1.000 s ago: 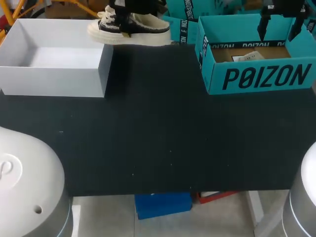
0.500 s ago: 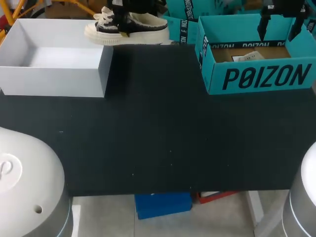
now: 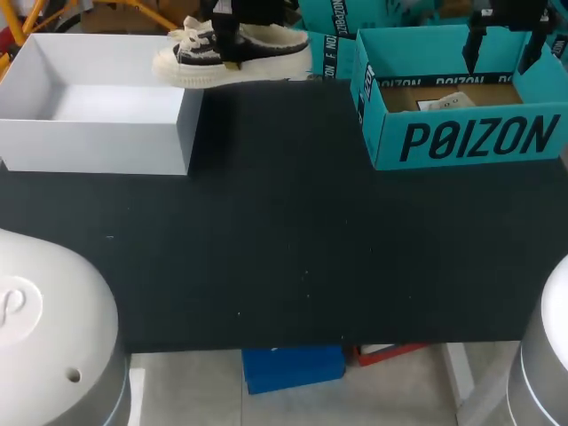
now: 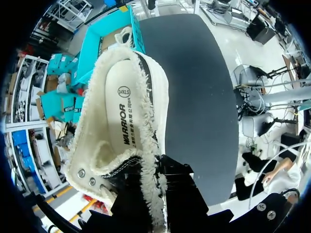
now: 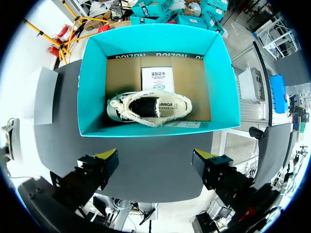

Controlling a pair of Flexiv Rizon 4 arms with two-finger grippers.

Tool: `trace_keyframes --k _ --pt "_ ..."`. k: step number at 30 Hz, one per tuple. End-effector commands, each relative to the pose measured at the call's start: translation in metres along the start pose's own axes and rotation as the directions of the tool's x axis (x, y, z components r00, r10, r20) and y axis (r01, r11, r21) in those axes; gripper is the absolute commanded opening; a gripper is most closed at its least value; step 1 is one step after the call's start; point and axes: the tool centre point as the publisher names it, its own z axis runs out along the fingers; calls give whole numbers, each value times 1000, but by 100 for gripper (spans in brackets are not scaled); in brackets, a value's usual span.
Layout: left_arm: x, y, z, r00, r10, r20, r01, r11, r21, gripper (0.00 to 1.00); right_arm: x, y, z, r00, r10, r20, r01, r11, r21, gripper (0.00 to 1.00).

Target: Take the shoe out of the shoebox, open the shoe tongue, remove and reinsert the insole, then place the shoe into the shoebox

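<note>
- Overhead first: grips one shoe [image 3: 232, 55] in the left pincer [image 3: 232, 37], clamped on the collar and held clear of the counter [image 3: 284, 231], by the far corner of the white box [image 3: 98, 133] nearest the teal shoebox [image 3: 470, 142], toe toward the white box.
- Probably carried sole down like this to keep the opening upward for the tongue and insole work.
- Hangs the right pincer [image 3: 501, 35] over the teal shoebox, well apart from the carried shoe. Likely parked there to leave the middle of the counter free.
- Counted from above: one shoe aloft, two boxes, two pincers.
- Next, along the left wrist: looks straight down into the shoe's opening, with one insole [image 4: 124, 107] lying flat inside.
- Pinches one side wall between the dark fingers. Shows no yellow tips, hidden under the frayed edge, so the hold is judged from the wall running between the fingers and from the shoe hanging aloft.
- Seems an early step: shoe out of its box, tongue not yet opened, insole in place.
- Lastly, along the right wrist: stands spread wide, tips well apart, gripping nothing, just over the near rim of the teal shoebox.
- Holds, inside that shoebox, a second shoe [image 5: 150, 107] sole down on the cardboard floor and one paper card [image 5: 158, 77] just beyond it.
- Makes two shoes in all, one card.
</note>
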Motion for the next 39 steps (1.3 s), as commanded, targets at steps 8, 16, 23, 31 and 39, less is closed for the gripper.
trace_keyframes --k 8,16,23,31,39 --pt "93 -42 8 988 -146 48 148 988 -34 0 0 0 0 1000 0 0 0 1000 1 100" --pt "116 -53 45 980 -200 19 201 978 -65 0 0 0 0 1000 0 0 0 1000 1 100" --pt "118 -55 59 977 -213 0 212 974 -75 0 0 0 0 1000 0 0 0 1000 1 100" --pt "114 -52 60 976 -217 -1 216 974 -74 0 0 0 0 1000 0 0 0 1000 1 100" --pt "116 -52 75 976 -218 2 218 972 -86 0 0 0 0 1000 0 0 0 1000 1 100"
